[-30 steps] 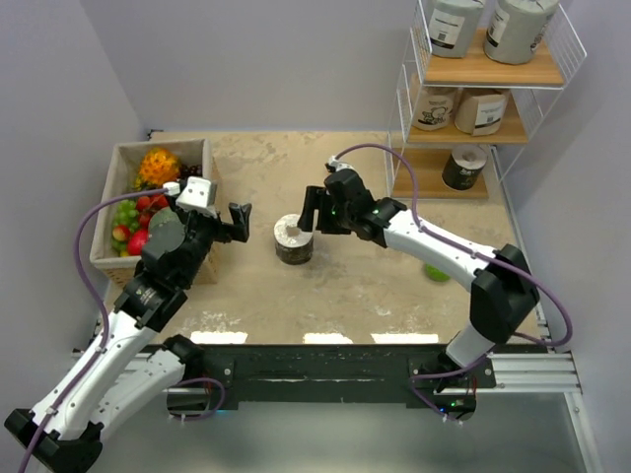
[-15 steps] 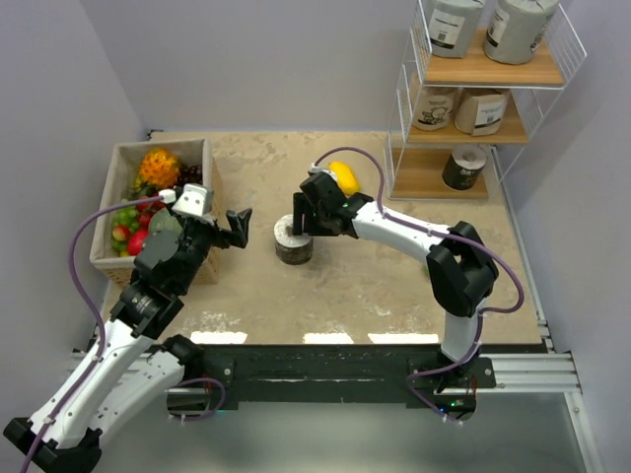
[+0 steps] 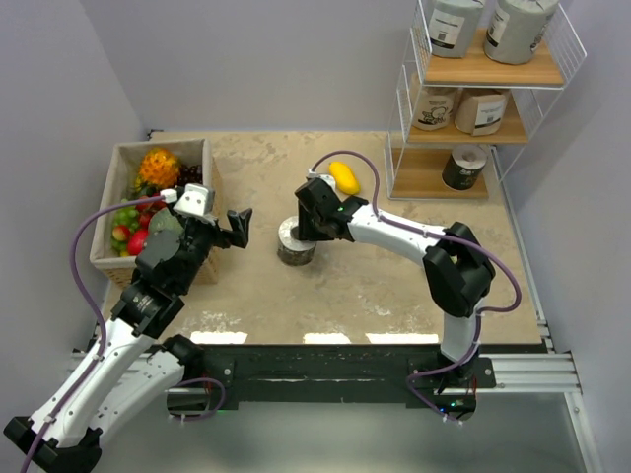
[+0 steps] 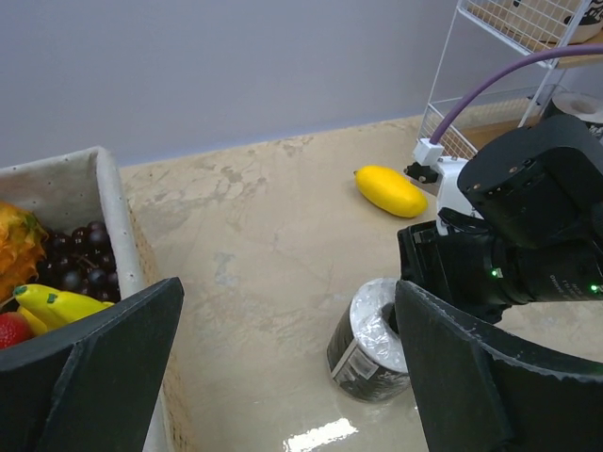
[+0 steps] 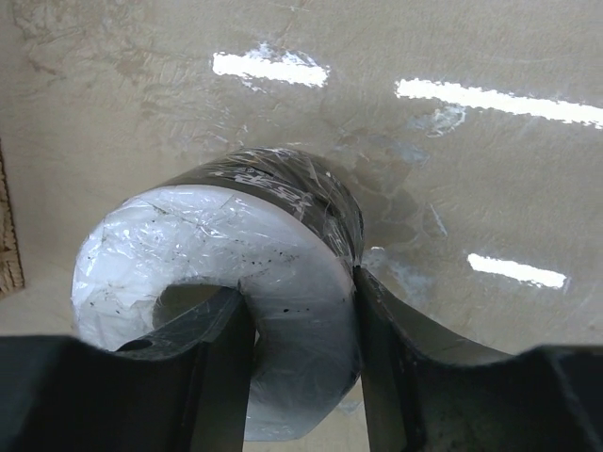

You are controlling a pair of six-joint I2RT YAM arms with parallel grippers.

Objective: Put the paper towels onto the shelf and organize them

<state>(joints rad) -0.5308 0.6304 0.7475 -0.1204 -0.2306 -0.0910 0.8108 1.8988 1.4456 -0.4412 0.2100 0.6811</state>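
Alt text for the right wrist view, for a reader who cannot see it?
The right gripper pinches the wall of a black-wrapped paper towel roll, one finger in its core and one outside. The roll sits on a glossy beige table.

Glossy film-wrapped roll (image 5: 226,250) — polished stone-look tabletop (image 3: 375,286)

- In the top view, the right gripper (image 3: 299,229) is hiding its own fingers under its wrist body, which is also covering the black roll (image 3: 292,248) at its 1 o'clock edge.
- The grey rolls (image 3: 455,25) on the shelf (image 3: 493,71) are running off the frame at 12 o'clock, and the labels there are showing too small to read.
- In the left wrist view, the fruit box (image 4: 108,198) is being cut at 9 o'clock, and the left gripper's right-hand finger (image 4: 528,207) is masking the roll's 3 o'clock side.
- In the right wrist view, the fingers (image 5: 221,377) are blocking the roll's 6 o'clock part.
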